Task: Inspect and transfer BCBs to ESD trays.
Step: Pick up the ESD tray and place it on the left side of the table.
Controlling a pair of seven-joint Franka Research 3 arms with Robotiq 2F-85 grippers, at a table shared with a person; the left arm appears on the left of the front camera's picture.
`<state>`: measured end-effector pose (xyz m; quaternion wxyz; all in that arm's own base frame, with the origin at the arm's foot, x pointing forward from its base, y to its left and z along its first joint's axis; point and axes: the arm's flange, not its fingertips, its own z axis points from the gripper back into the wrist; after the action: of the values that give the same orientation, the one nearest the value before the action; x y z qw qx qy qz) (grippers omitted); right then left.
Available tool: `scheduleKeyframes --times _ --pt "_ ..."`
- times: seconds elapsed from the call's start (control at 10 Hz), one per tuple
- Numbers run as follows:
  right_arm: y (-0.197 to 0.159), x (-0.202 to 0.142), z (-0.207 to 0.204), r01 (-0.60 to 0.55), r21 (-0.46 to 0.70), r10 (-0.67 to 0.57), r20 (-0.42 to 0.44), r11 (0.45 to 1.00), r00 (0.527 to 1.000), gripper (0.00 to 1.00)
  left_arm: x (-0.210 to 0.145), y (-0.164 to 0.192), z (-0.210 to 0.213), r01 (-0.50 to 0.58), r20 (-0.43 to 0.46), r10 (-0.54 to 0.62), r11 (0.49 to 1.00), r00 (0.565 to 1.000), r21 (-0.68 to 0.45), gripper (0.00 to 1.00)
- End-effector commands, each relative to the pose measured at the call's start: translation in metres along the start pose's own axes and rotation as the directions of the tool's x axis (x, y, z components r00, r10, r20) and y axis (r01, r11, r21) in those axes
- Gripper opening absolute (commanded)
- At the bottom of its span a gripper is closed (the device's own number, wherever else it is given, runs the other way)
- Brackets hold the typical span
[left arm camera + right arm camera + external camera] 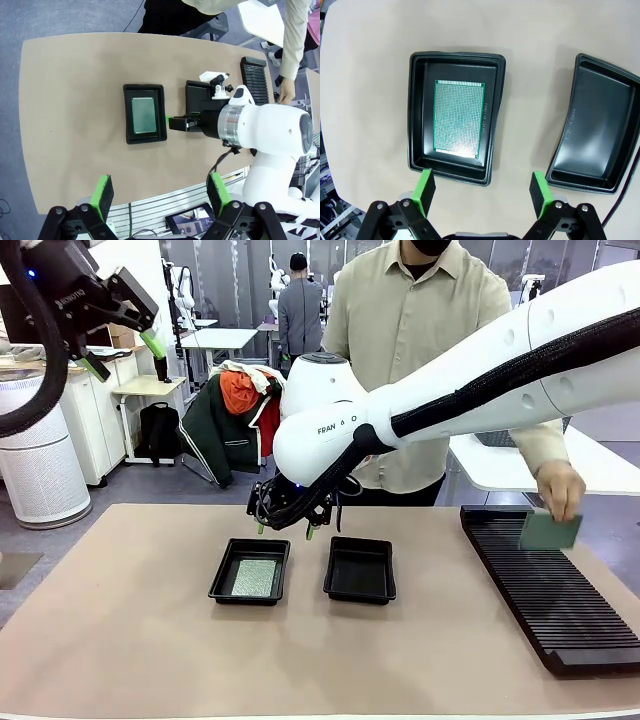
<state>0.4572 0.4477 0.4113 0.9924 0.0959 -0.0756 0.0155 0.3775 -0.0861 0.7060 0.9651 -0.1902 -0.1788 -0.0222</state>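
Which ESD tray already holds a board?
The left tray, on the robot's left: a green BCB lies flat inside it. The other tray beside it is empty.

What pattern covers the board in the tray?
The board: green, fine dot grid; right wrist view.

The flat table top (120, 640) is plain tan. On it, the 2 shallow rectangular plastic ESD trays are glossy black: the left tray (222, 575) and the right tray (360, 572). The thin flat rectangular BCB (458, 119) in the left tray is green, with a fine, even grid of pale dots and a whitish sheen at 1 end. At the far right, a person's hand (560, 488) holds a second BCB (549, 531), a duller grey-green. The long ribbed rack (560, 600) on the right is black with fine parallel lines. The right arm (310, 445) is white with a black ribbed cable sleeve. The left gripper (125, 357) and right gripper (284, 532) are black with bright green pads. The person's shirt (420, 330) is beige.
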Motion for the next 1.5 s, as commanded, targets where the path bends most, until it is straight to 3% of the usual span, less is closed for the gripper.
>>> scheduleKeyframes --times 0.0,0.5,0.9,1.4 --pt "-0.008 -0.004 0.013 -0.004 0.021 0.004 0.0 1.0 1.0 1.0 0.003 0.006 -0.015 0.027 -0.005 -0.027 0.999 1.0 0.03 1.0" --pt "-0.05 -0.009 0.051 0.059 0.152 -0.056 -0.025 0.987 0.998 1.0 -0.006 0.008 -0.08 0.056 -0.069 -0.051 0.996 0.996 0.07 1.0" --pt "-0.084 -0.01 0.06 0.078 0.18 -0.068 -0.06 0.981 0.996 1.0 -0.024 0.003 -0.153 0.064 -0.117 -0.05 0.991 0.992 0.119 1.0" --pt "-0.121 -0.015 0.057 0.088 0.245 -0.063 -0.109 0.966 0.992 1.0 -0.009 0.016 -0.242 0.024 -0.103 -0.005 0.984 0.995 0.177 1.0"
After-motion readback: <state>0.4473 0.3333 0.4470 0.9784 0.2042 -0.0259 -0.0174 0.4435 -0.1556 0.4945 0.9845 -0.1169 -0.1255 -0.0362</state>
